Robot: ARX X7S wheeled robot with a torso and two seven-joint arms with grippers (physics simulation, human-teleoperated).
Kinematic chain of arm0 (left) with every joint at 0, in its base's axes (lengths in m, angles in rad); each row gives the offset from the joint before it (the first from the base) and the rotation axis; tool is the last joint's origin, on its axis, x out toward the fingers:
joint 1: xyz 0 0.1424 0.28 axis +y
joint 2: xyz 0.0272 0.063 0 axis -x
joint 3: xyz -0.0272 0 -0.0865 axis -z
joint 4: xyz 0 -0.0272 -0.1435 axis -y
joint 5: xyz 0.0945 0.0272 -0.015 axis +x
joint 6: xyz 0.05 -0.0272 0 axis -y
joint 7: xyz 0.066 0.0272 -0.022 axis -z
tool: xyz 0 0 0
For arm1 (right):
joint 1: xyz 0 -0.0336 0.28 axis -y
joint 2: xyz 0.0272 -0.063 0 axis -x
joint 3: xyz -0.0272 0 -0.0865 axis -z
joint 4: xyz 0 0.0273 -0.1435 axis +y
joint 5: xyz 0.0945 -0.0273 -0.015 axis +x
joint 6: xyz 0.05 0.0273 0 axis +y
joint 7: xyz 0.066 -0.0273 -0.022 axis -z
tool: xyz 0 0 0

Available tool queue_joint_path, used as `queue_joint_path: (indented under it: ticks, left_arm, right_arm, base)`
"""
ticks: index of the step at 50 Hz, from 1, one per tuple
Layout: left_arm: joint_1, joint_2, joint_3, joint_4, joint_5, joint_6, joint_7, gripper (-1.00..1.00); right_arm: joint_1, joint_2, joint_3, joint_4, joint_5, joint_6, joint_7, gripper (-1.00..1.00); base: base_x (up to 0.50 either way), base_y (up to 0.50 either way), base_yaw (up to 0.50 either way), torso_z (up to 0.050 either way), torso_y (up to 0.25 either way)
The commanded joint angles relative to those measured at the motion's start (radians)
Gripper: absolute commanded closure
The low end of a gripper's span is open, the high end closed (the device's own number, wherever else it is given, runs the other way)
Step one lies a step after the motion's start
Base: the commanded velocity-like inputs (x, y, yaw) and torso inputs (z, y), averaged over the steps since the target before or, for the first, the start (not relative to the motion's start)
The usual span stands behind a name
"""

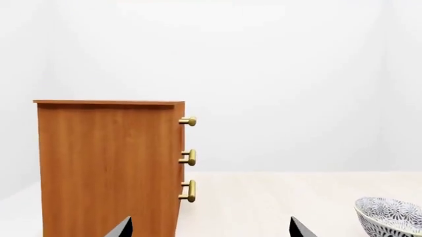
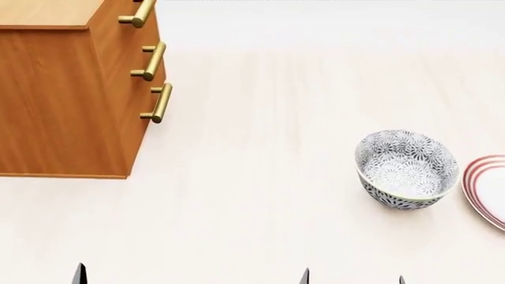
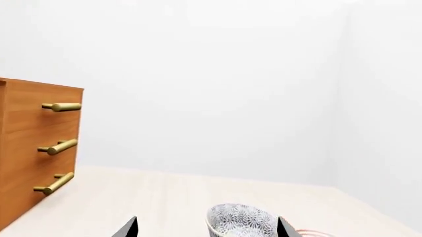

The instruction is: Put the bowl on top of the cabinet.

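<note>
The bowl (image 2: 406, 168), deep and white with a dense grey floral pattern, stands upright on the pale wood surface at the right. The orange-brown cabinet (image 2: 63, 94) with brass bar handles stands at the back left, its lighter top (image 2: 44, 15) partly in view. In the right wrist view my right gripper (image 3: 207, 229) is open, and the bowl (image 3: 240, 221) shows ahead of it, towards one fingertip, untouched. My left gripper (image 1: 211, 229) is open too. It faces the cabinet's side (image 1: 108, 168), with the bowl (image 1: 392, 217) off at the edge. In the head view only the dark fingertips (image 2: 306, 276) show at the bottom edge.
A flat white plate with red rings (image 2: 488, 189) lies right beside the bowl, at the frame's right edge. Three brass handles (image 2: 158, 103) stick out from the cabinet's front towards the open surface. White walls close the space behind.
</note>
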Motion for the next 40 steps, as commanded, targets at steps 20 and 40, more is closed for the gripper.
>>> queue_joint_path:
  ticks: [20,40]
  left_arm:
    - [-0.007,-0.016,0.012,-0.01,-0.01,0.008,-0.017,-1.0]
    - [-0.011,-0.026,0.018,-0.013,-0.016,0.011,-0.028,-1.0]
  right_arm:
    - [0.0,0.014,-0.017,-0.002,-0.007,-0.003,0.016,-1.0]
    - [0.005,0.026,-0.025,-0.001,0.003,0.0,0.028,-1.0]
  base:
    - [0.32,0.0,0.0,0.0,0.0]
    - [0.32,0.0,0.0,0.0,0.0]
